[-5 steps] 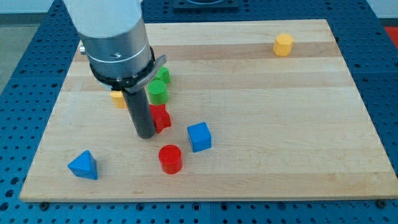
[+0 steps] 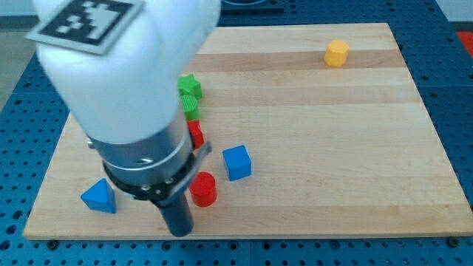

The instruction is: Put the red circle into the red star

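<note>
Rod low on the board, red circle just beside it.

Camera view: my tip [image 2: 180, 231] sits on the wooden board [image 2: 332, 148] near its bottom edge, at about seven o'clock from the red circle [image 2: 203, 188] and just beside it; contact cannot be told. The rod has no jaws. The red star [image 2: 195, 134], half hidden by the arm, lies at twelve o'clock from the circle. A blue cube [image 2: 236, 162] is at two o'clock from the circle, a blue triangle [image 2: 98, 196] at nine o'clock from the rod. Two green blocks [image 2: 190, 86] [image 2: 191, 106] stand above the star. A yellow block [image 2: 336, 53] is far off at two o'clock.
</note>
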Available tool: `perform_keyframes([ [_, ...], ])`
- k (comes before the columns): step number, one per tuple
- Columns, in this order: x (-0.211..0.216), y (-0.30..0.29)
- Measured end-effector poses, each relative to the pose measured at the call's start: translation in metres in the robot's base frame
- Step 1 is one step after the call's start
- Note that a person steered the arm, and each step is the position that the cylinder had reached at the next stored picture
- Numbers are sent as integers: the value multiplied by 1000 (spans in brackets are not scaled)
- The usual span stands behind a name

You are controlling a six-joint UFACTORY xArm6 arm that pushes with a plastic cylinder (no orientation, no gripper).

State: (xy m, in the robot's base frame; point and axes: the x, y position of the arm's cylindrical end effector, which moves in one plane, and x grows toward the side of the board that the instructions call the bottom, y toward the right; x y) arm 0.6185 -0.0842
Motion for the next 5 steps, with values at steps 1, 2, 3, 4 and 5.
perform_keyframes([
  [1,0,65],
  [2,0,71],
  [3,-7,61],
  [4,-57,50],
  [5,-66,45],
])
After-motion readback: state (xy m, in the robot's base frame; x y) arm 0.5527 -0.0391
